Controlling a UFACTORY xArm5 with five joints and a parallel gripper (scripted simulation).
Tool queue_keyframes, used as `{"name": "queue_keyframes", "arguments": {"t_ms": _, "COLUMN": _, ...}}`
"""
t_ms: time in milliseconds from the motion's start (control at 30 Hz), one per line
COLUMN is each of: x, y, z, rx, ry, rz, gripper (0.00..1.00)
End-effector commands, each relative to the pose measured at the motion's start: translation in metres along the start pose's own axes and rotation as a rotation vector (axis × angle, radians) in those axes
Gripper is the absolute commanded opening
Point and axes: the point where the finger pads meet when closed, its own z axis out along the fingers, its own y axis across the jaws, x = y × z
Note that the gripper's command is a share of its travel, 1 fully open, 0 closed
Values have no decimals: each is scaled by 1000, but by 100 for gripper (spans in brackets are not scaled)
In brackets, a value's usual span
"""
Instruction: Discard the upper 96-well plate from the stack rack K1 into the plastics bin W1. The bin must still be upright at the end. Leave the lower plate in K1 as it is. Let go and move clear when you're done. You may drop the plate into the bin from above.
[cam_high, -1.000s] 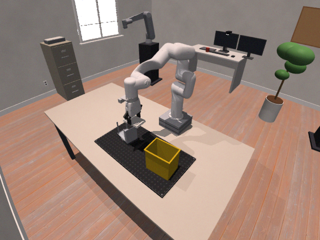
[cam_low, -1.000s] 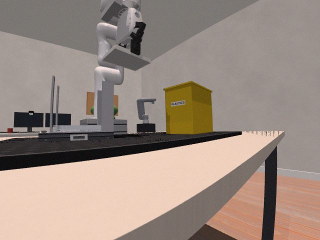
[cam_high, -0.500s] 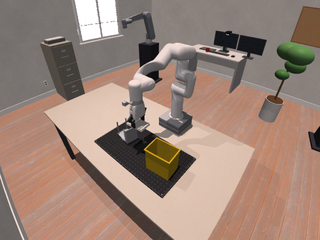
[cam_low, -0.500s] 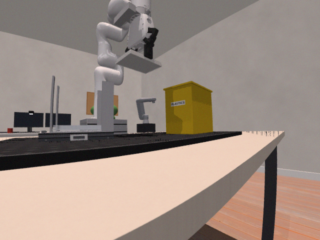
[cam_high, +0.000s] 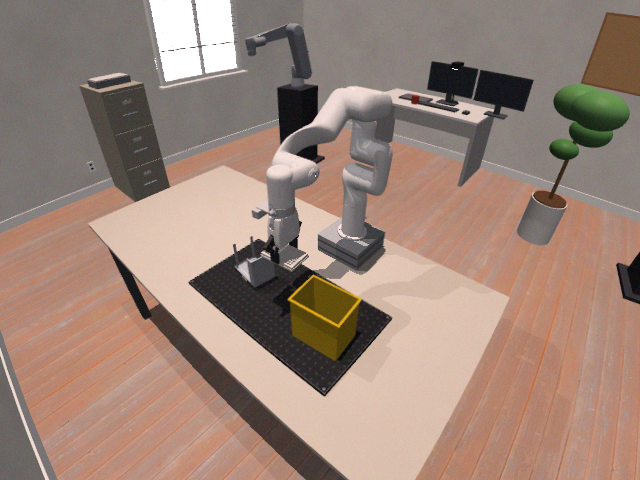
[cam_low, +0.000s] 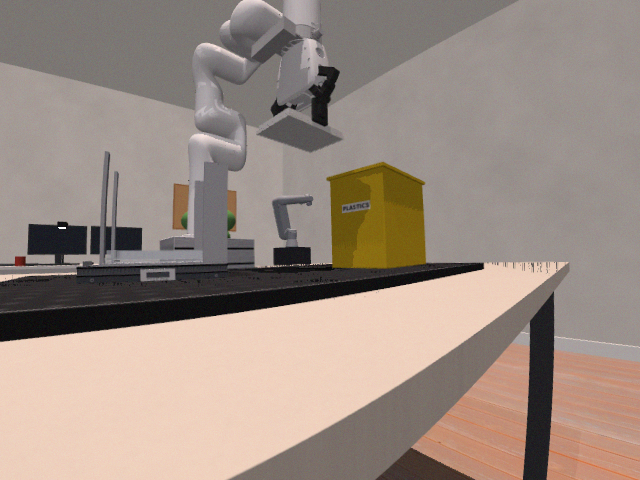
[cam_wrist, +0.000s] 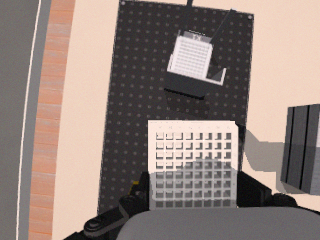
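My gripper is shut on the white 96-well plate and holds it flat in the air, above the black breadboard. It hangs between the stack rack K1 and the yellow plastics bin W1. In the wrist view the held plate fills the middle, and the rack with the lower plate in it lies beyond. The bin stands upright with its "PLASTICS" label showing. It is almost out of the wrist view.
The arm's grey base block stands behind the breadboard, also at the wrist view's right edge. The rack's thin upright posts rise from its base. Around the table are a filing cabinet, a desk with monitors and a plant.
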Motion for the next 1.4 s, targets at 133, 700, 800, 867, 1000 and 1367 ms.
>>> {"name": "queue_keyframes", "arguments": {"t_ms": 133, "x": -28, "y": -7, "z": -1, "rx": 5, "ry": -1, "rz": 0, "gripper": 0}}
{"name": "queue_keyframes", "arguments": {"t_ms": 700, "x": -77, "y": -17, "z": 1, "rx": 6, "ry": -3, "rz": 0, "gripper": 0}}
{"name": "queue_keyframes", "arguments": {"t_ms": 800, "x": -80, "y": -18, "z": 1, "rx": 6, "ry": -4, "rz": 0, "gripper": 0}}
{"name": "queue_keyframes", "arguments": {"t_ms": 867, "x": -87, "y": -20, "z": 1, "rx": 6, "ry": -4, "rz": 0, "gripper": 0}}
{"name": "queue_keyframes", "arguments": {"t_ms": 1000, "x": -100, "y": -22, "z": 1, "rx": 7, "ry": -4, "rz": 0, "gripper": 0}}
{"name": "queue_keyframes", "arguments": {"t_ms": 1367, "x": -129, "y": -28, "z": 2, "rx": 7, "ry": -6, "rz": 0, "gripper": 0}}
